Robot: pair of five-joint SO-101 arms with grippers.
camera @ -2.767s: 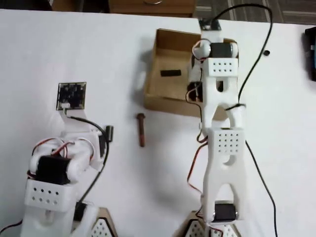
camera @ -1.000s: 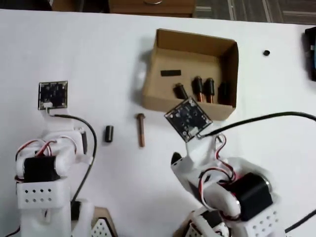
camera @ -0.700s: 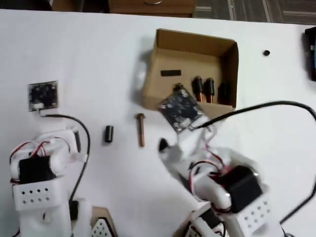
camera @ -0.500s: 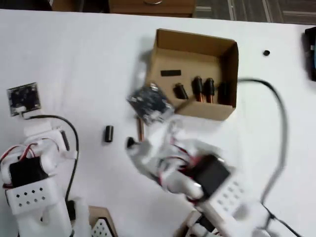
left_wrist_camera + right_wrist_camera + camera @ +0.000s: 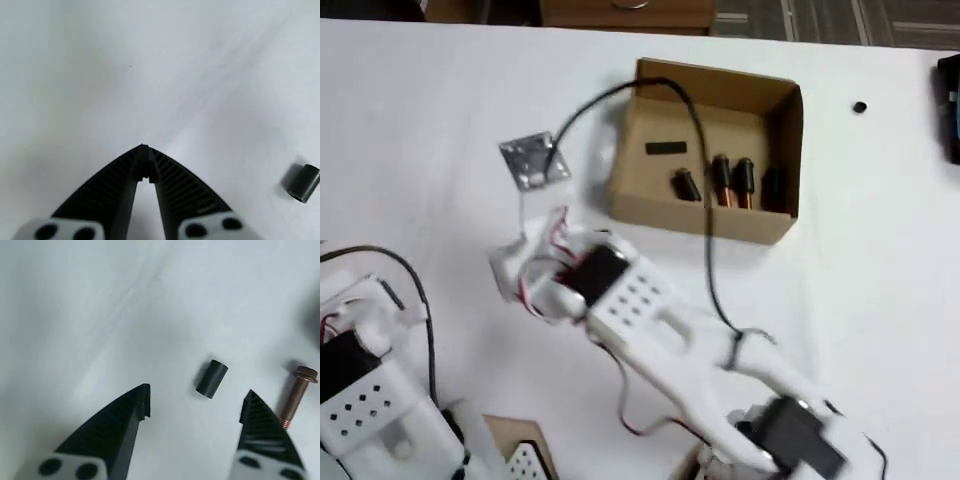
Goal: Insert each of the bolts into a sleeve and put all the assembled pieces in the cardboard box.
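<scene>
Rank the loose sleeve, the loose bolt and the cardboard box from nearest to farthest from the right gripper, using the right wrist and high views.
1. The sleeve: just ahead of the gap of the open right gripper.
2. The bolt: outside the jaws, beside one fingertip.
3. The cardboard box: farthest, across the table beyond that arm's wrist in the high view.
</scene>
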